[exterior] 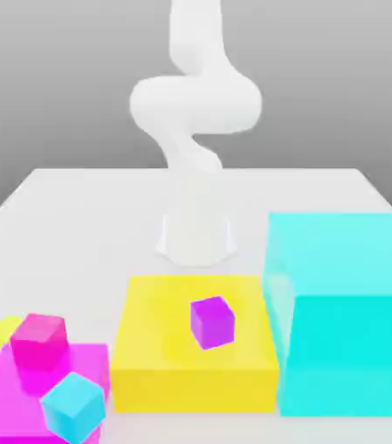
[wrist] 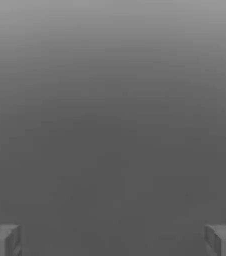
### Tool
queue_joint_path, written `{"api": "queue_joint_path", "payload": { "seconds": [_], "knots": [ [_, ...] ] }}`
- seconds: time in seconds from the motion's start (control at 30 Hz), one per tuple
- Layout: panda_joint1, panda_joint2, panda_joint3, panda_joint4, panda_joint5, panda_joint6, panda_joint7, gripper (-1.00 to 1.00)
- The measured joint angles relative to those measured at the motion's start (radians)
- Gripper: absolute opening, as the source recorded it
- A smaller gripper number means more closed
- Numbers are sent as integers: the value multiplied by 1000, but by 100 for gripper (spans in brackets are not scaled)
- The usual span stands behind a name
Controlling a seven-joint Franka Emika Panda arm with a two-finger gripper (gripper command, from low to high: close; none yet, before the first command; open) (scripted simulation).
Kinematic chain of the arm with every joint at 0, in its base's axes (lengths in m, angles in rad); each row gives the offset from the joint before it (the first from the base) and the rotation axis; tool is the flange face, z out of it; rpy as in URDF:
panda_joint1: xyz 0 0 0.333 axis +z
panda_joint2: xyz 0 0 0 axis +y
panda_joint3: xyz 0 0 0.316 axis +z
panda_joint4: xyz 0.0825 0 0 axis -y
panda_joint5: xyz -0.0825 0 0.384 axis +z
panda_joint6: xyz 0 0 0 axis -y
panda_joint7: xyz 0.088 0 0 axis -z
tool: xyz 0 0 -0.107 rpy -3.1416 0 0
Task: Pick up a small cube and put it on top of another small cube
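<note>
1. In the exterior view, your small yellow cube (exterior: 5,330) sits at the far left, low on the white counter (exterior: 78,217). It is partly hidden behind the pink cube (exterior: 39,340) and looks to be touching it.
2. The pink cube rests on the flat magenta block (exterior: 26,390). A light-blue cube (exterior: 74,406), tilted, lies at that block's near right corner, so the yellow cube is crowded from the front and right.
3. Just right of the magenta block you have the big flat yellow block (exterior: 195,364), with a purple cube (exterior: 212,322) on its top face.
4. The tall cyan block (exterior: 347,303) stands against the yellow block's right side and is the highest obstacle in the row.
5. The white arm (exterior: 195,113) rises behind the yellow block, its base (exterior: 196,238) mid-counter.
6. Open counter lies behind the blocks on both sides of the base, out to the far edge. The magenta block runs to the view's left and lower edges.
7. In the hand view, the claw (wrist: 113,241) is spread wide with nothing between its grey fingertips (wrist: 2,240), which sit at opposite corners against plain grey background.
</note>
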Motion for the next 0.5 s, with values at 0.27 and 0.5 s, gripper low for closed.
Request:
{"api": "queue_joint_path", "payload": {
  "seconds": [0.27,0.5],
  "knots": [
    [5,291,-213,-66,105,114,-156,0],
    [-25,548,-356,-145,226,230,-290,0]
  ]
}}
